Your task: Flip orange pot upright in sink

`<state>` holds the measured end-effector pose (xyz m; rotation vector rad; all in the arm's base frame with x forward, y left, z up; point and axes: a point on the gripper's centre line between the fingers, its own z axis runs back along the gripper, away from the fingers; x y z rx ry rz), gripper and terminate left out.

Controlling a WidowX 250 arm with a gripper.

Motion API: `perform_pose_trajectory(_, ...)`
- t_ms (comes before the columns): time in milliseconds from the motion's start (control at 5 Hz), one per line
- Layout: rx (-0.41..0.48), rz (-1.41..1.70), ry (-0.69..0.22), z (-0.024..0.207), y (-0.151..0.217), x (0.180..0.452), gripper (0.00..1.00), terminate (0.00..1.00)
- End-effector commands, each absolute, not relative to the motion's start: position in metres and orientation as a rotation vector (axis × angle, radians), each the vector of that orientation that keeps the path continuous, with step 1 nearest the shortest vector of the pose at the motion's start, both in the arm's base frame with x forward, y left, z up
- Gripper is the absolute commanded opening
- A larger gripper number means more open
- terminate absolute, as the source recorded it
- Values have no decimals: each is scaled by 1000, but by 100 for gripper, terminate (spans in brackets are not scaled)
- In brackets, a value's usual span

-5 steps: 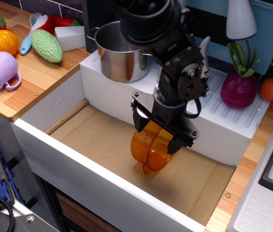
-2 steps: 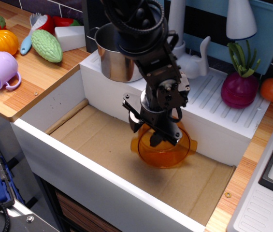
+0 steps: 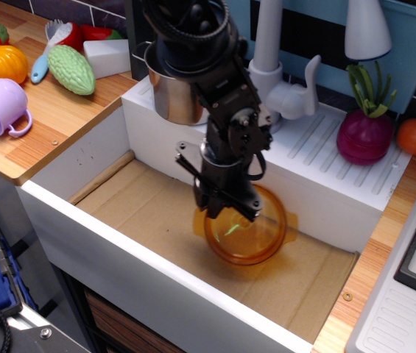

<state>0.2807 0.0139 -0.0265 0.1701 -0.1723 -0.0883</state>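
The orange pot (image 3: 255,235) is in the sink (image 3: 141,198), just above or on the tan floor right of centre. Its opening faces up and a little toward the camera, slightly tilted. My gripper (image 3: 222,209) reaches down from the back and is shut on the pot's left rim. The black wrist hides the pot's far left edge. I cannot tell whether the pot's base touches the floor.
A shiny steel pot (image 3: 171,103) stands on the sink's back left corner, behind my arm. The white faucet (image 3: 266,66) and ribbed drainboard (image 3: 325,147) are at the back right. A purple cup (image 3: 0,107), orange pumpkin (image 3: 0,64) and green toy vegetable (image 3: 71,70) lie on the left counter.
The pot has turned from standing on its side to opening-up. My gripper has swung left and lowered with it, and the faucet now shows behind the arm.
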Motion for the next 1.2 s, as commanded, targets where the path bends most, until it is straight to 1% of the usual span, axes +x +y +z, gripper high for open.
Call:
perform_pose_trajectory(0,96,-16,-153,-4,15,274,0,0)
perform_pose_trajectory(200,68,-21,-121,-21,28,264,0,0)
perform_pose_trajectory(400,21,-49,-118,-31,36,265,100,0)
perform_pose_trajectory(800,21,-49,-118,-31,36,265,100,0)
perform_pose_trajectory(1000,21,-49,-118,-31,36,265,100,100)
